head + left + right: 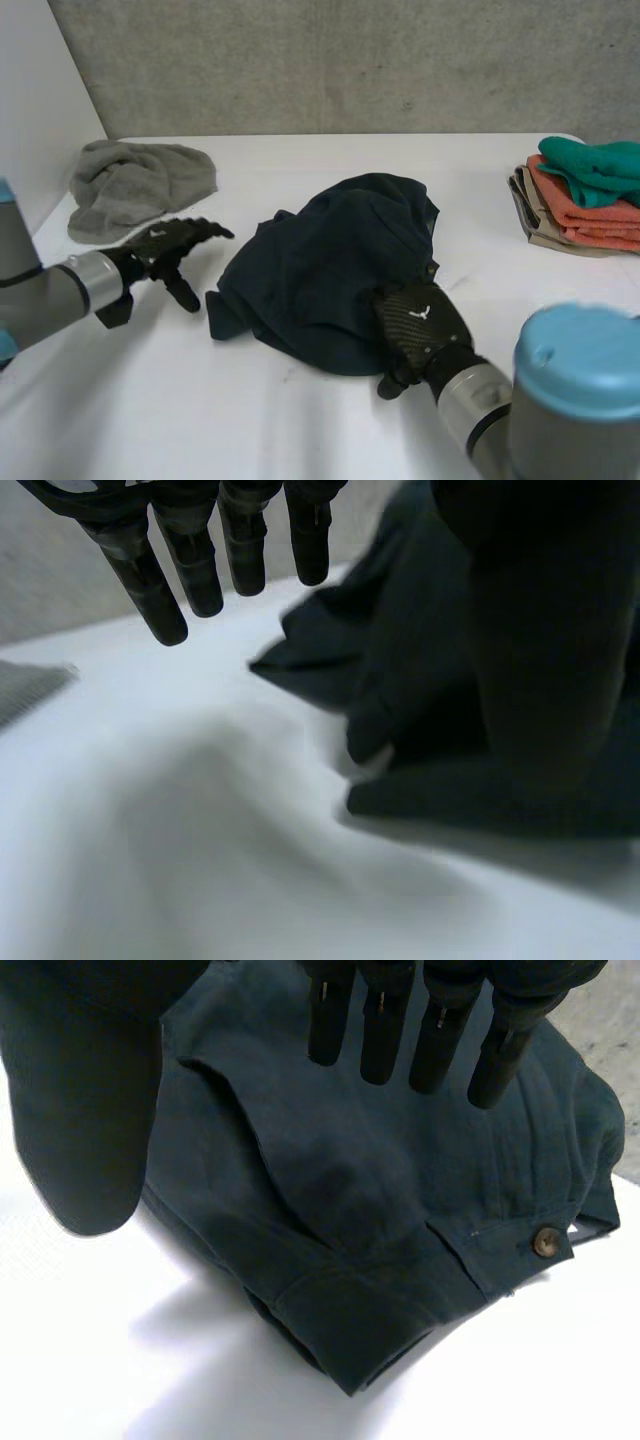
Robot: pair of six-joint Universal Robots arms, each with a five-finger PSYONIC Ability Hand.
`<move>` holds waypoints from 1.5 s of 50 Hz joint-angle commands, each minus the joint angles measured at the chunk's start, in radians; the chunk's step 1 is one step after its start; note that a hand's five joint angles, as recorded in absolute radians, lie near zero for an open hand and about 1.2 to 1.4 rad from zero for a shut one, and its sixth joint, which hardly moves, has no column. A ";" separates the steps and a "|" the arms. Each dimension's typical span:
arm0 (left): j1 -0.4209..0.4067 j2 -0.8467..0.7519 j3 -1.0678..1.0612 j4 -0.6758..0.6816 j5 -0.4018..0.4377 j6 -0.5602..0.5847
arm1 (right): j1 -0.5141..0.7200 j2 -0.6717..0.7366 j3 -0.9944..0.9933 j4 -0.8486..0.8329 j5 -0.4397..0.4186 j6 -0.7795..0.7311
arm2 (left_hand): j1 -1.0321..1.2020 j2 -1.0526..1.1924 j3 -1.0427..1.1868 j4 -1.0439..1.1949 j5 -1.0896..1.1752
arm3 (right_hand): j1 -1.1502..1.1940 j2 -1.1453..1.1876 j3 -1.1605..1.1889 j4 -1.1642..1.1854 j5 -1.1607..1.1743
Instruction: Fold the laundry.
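Fingers (440,1050) of the right hand (418,325) are straight and side by side, gripping nothing, reaching over the near edge of the dark blue garment (330,260). Garment lies crumpled in the middle of the table (300,420); brown button (545,1241) on a flap near the fingertips. Left hand (165,245) hovers just beside the garment's left edge, its fingers (195,570) straight, slightly spread, empty. Grey towel (135,180) lies far left. Folded stack (585,205) of teal, coral and beige cloths sits far right.
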 commanded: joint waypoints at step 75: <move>-0.218 0.407 0.150 0.501 -0.436 -0.225 | -0.224 0.248 -0.833 -0.440 -0.030 -0.160 | 1.154 1.142 1.144 1.139 1.144 | 1.033 1.046 1.029 1.029 1.019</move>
